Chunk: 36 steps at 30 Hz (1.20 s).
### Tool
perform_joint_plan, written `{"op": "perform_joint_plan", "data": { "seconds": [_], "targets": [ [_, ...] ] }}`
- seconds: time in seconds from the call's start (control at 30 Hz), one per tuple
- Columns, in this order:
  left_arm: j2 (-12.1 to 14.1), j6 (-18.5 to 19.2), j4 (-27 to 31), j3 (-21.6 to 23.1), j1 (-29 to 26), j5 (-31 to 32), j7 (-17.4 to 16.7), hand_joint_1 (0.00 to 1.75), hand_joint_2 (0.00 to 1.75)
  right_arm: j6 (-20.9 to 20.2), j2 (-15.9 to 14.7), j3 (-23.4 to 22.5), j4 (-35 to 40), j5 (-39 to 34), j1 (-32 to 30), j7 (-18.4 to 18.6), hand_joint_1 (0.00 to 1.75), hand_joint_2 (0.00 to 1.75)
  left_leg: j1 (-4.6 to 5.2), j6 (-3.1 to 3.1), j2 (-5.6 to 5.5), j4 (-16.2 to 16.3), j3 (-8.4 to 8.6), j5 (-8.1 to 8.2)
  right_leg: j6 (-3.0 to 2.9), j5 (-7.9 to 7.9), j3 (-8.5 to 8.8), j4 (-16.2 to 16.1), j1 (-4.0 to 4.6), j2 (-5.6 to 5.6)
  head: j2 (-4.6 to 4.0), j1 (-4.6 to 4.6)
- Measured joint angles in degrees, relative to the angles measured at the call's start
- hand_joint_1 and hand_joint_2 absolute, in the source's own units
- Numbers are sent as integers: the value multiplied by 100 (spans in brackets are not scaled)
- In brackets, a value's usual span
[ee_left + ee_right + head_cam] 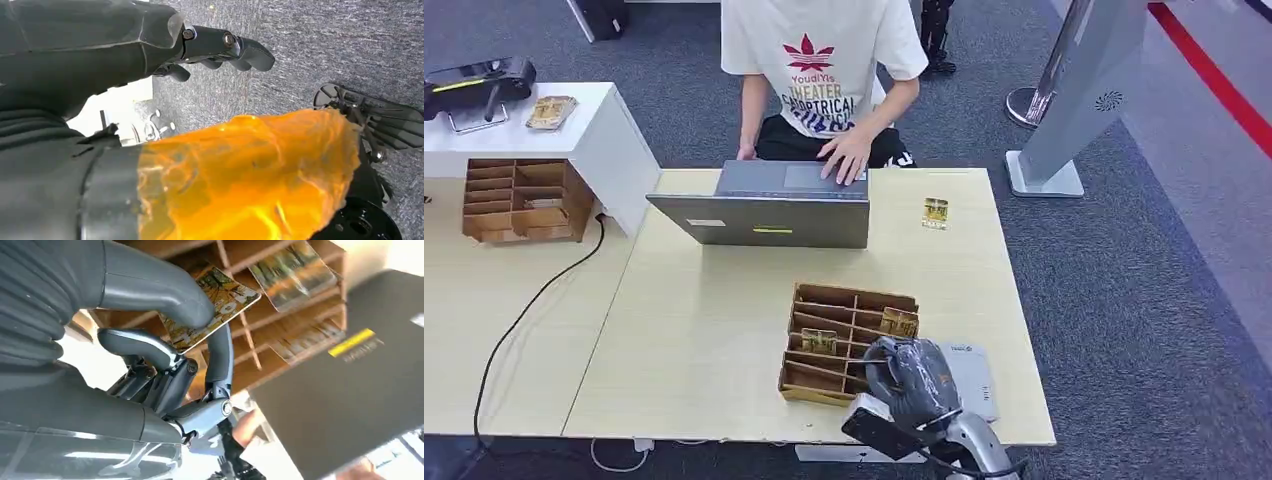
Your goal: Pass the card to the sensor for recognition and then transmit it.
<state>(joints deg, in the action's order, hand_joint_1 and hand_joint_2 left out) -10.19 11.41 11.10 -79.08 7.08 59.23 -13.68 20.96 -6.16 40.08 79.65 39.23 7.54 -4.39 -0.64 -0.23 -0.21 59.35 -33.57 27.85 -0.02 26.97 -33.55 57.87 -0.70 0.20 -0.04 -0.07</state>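
The right hand [911, 372] sits low over the near edge of the pale wooden table [704, 330], just beside the near right corner of the wooden divider box [849, 343], and in the right wrist view it pinches a card [212, 307] between its thick grey thumb [155, 287] and a darker finger [220, 352], the card's yellow and green printed face tilted above the box's slots. Directly beside the hand, toward the table's near right corner, lies the flat grey sensor pad [972, 378], partly covered by the hand in the head view. Two more cards stand in the box compartments, one near its middle [818, 341] and one by its far right side [899, 322]. A further card [935, 213] lies flat toward the far right edge of the table, well apart from the box. A grey laptop [769, 205] stands open at the far edge, and a person in a white printed T-shirt [819, 60] sits behind it with one hand [848, 156] on the keyboard. On the adjoining surface to the left sit a second divider box [522, 200] and a white stand [574, 130]. The left hand [220, 47] hangs over grey carpet [325, 45], fingers loosely curled and holding nothing
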Motion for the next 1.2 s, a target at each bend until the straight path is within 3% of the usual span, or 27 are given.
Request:
{"op": "perform_joint_plan", "data": {
  "seconds": [0.2,0.63,0.8,1.2],
  "targets": [
    [0,0,0,0,0,-9,0,0,0,-63,0,-57,187,-202,-11,-100,159,175,0,0,0,0,0,0,0,0,0,0,0,0,0,0],
    [4,37,0,0,-1,-7,2,0,0,-1135,-2,-485,1104,-2645,-81,-794,162,175,0,0,0,0,0,0,0,0,0,0,0,0,0,0],
    [22,44,0,0,-1,18,2,0,0,-1580,-20,-688,1307,-3536,-124,-1006,175,175,0,0,0,0,0,0,0,0,-1,0,0,1,0,0],
    [37,50,0,0,-1,44,2,0,0,-1593,-28,-870,1445,-3543,69,-1056,175,175,0,0,0,0,0,0,0,0,0,0,0,1,0,0]
  ]
}}
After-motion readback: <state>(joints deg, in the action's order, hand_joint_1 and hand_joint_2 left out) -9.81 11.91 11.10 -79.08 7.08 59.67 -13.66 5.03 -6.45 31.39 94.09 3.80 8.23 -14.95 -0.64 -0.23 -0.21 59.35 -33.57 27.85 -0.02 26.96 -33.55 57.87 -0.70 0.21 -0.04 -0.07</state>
